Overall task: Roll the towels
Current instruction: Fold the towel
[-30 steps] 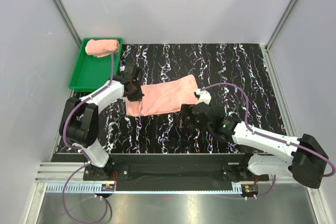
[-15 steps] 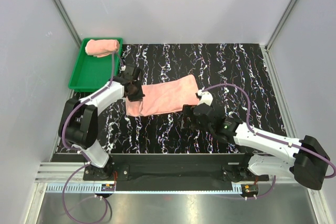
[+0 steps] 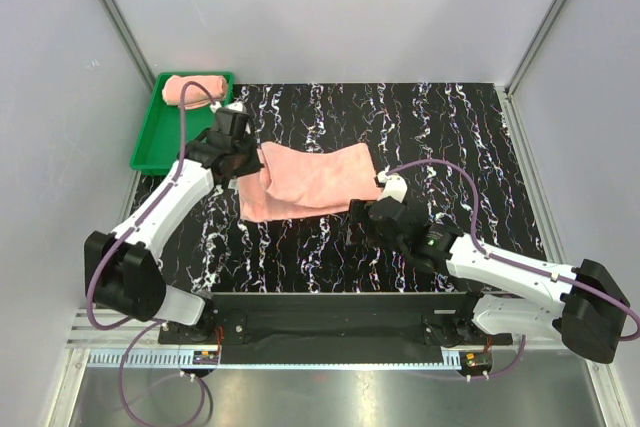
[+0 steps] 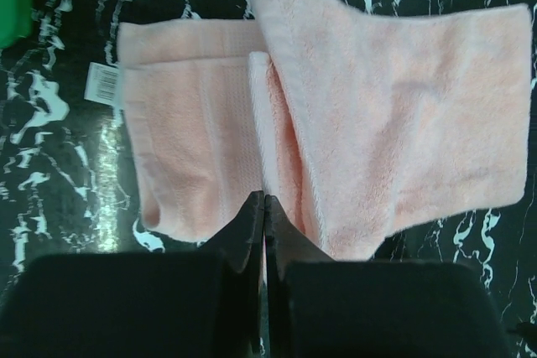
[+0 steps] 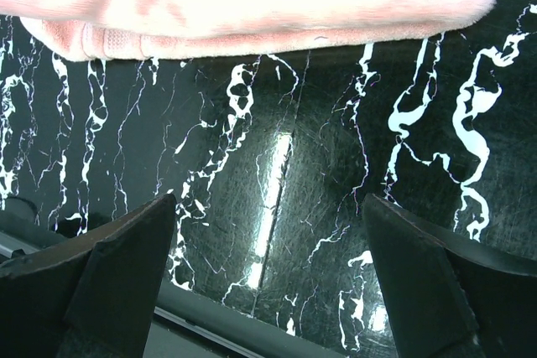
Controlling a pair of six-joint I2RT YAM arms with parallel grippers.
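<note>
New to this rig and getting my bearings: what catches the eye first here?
A salmon-pink towel lies on the marbled table, its left end pinched and folded over by the shut left gripper. A second towel, rolled, sits at the far end of the green tray. The right gripper hangs open beside the flat towel's near right corner.

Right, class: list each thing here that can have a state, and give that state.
Table towel: spread flat, one end folded over.
Tray towel: rolled, lying in green tray.
Left hand: shut on table towel.
Right hand: open, empty.
</note>
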